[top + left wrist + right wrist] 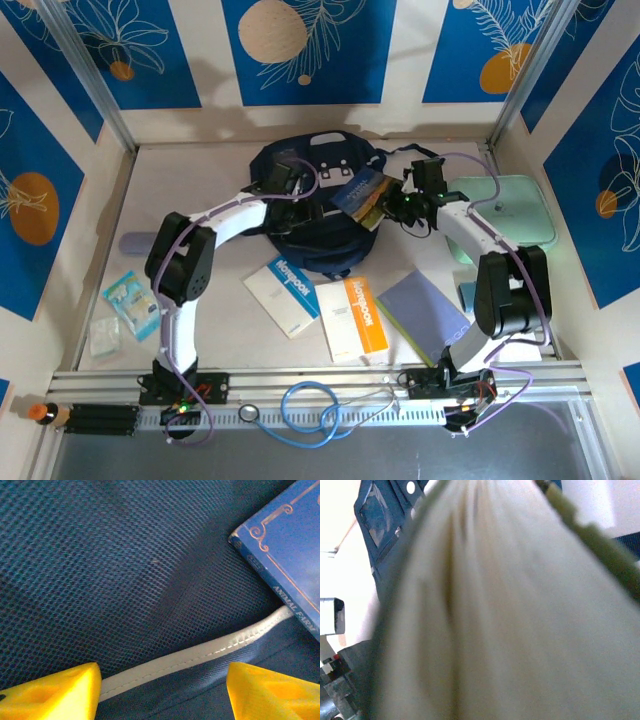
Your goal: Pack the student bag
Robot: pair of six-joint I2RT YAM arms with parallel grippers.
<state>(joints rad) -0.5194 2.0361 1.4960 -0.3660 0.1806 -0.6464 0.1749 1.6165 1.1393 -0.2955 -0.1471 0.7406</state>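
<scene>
The student bag (318, 228), a dark navy backpack, lies at the back middle of the table. A blue book (362, 193) with a gold-patterned cover is held over the bag's right side. My right gripper (397, 206) is shut on the book's outer end. Close up, the book's pale page edges (495, 620) hide the fingers, with the bag (382, 515) behind them. My left gripper (283, 181) is moving over the bag's middle. It stands open (162, 695), its yellow fingertips (55, 692) either side of the bag's pale stripe (200, 652). The book's corner (287, 550) is held above the navy mesh.
A mint-green case (508, 215) lies at the right. In front of the bag lie a white-and-blue booklet (285, 292), a white-and-orange booklet (355, 318) and a lilac notebook (425, 310). Small packets (130, 300) sit at the left. A blue cable (315, 408) lies by the front rail.
</scene>
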